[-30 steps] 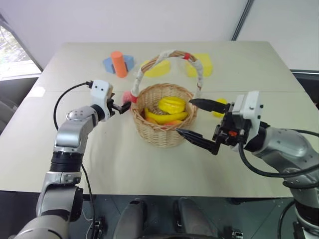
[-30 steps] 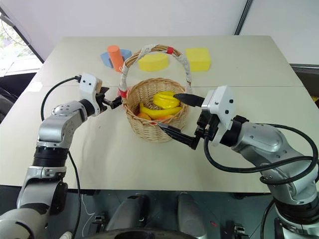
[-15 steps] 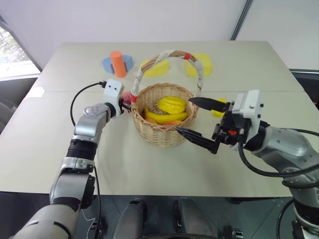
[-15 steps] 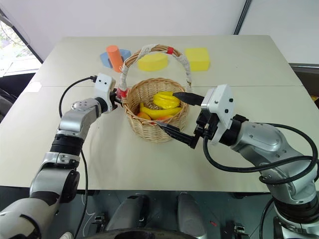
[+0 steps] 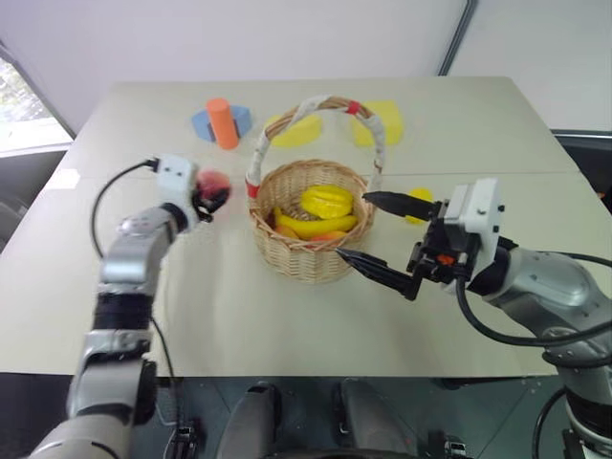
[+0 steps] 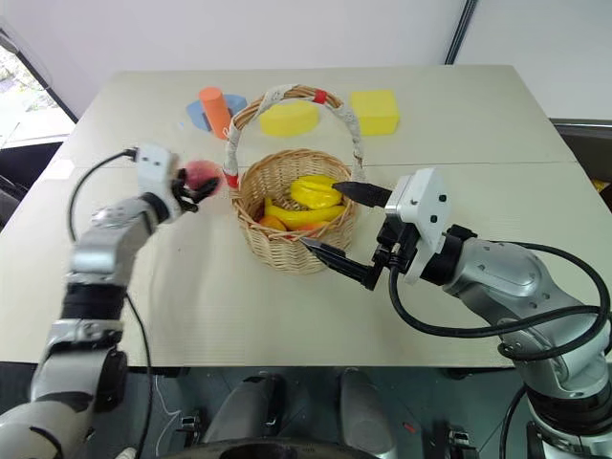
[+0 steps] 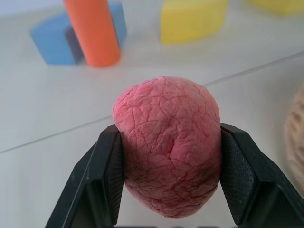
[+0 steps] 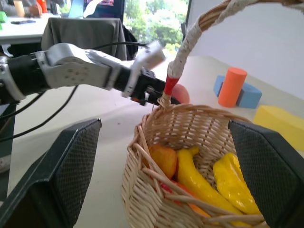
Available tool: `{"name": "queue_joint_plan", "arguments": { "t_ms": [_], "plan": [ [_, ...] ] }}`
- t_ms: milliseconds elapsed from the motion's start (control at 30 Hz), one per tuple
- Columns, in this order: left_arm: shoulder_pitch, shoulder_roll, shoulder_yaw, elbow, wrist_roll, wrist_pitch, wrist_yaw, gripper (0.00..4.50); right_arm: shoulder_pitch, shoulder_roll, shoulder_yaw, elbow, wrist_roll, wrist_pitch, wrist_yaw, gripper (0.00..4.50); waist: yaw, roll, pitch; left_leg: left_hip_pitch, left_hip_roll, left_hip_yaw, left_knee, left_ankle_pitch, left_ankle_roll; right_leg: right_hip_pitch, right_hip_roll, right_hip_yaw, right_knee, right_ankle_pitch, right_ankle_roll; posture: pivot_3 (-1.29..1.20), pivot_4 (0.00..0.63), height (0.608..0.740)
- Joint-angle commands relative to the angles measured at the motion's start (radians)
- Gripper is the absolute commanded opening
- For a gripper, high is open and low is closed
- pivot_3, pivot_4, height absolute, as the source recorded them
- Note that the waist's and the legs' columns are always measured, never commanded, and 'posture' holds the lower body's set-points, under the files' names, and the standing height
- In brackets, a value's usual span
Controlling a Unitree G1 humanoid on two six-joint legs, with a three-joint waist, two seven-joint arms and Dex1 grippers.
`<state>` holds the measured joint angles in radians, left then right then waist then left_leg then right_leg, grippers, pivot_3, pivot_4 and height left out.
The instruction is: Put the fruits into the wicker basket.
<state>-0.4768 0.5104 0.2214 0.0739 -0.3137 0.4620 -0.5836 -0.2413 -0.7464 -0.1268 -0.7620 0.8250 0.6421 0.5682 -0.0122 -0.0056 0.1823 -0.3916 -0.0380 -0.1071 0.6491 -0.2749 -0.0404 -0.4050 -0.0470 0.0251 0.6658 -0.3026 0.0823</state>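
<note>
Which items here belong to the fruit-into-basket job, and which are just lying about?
Job: pink fruit clamped in the left gripper; wicker basket; yellow fruit behind the open right gripper.
Lying about: orange cylinder on blue piece; two yellow foam blocks.

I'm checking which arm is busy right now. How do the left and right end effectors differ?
The left end effector is shut on a pink peach, held left of the wicker basket; the right end effector is open and holds nothing. The left one sits outside the basket's rim, while the right one's fingers straddle the basket's right side. Both have two black fingers.
</note>
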Motion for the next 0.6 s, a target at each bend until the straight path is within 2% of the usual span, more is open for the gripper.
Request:
{"name": "queue_joint_plan", "arguments": {
  "t_ms": [33,100,267,400,567,600],
  "plan": [
    [0.073,0.064,0.135,-0.267,-0.254,0.105,-0.132,2.28,-0.001,-0.015,-0.031,0.004,-0.008,-0.023,0.028,4.5,0.006,0.0,0.0,0.0,0.0,0.0,0.0,0.0,0.001,0.0,-0.001,0.0,0.0,0.0,0.0,0.0,0.15,0.74],
    [0.115,0.105,0.148,-0.375,-0.343,0.163,-0.179,2.28,-0.004,-0.022,-0.039,0.024,-0.015,-0.027,0.046,4.5,0.01,-0.001,0.0,0.0,0.0,-0.001,0.001,-0.002,0.003,0.001,-0.001,-0.001,-0.001,0.0,0.0,0.0,0.15,0.74],
    [0.095,0.118,0.007,-0.593,-0.464,0.312,-0.142,2.28,-0.02,-0.041,-0.05,0.089,-0.054,-0.055,0.097,4.5,0.025,-0.001,0.0,0.001,-0.001,0.0,0.002,-0.002,0.004,0.005,-0.001,-0.001,-0.001,0.001,0.001,0.0,0.15,0.74],
    [-0.013,0.055,-0.223,-0.596,-0.315,0.328,-0.03,2.28,-0.022,-0.038,-0.05,0.113,-0.078,-0.072,0.113,4.5,0.023,-0.001,0.0,0.002,-0.001,0.0,0.002,-0.002,0.004,0.005,0.0,-0.001,-0.001,0.001,0.001,0.0,0.15,0.74],
    [-0.076,-0.013,-0.338,-0.521,-0.209,0.283,0.016,2.28,-0.008,-0.031,-0.059,0.109,-0.096,-0.075,0.103,4.5,0.003,-0.001,0.0,0.002,0.0,0.0,0.001,-0.002,0.004,0.004,0.002,0.0,-0.001,0.001,0.001,0.0,0.15,0.74],
    [-0.084,-0.027,-0.351,-0.505,-0.197,0.275,0.017,3.27,-0.001,-0.03,-0.062,0.106,-0.102,-0.076,0.098,4.5,0.002,-0.001,0.0,0.002,0.0,0.0,0.001,-0.002,0.004,0.004,0.002,0.0,-0.001,0.001,0.001,0.0,0.15,0.74]
  ]
}}
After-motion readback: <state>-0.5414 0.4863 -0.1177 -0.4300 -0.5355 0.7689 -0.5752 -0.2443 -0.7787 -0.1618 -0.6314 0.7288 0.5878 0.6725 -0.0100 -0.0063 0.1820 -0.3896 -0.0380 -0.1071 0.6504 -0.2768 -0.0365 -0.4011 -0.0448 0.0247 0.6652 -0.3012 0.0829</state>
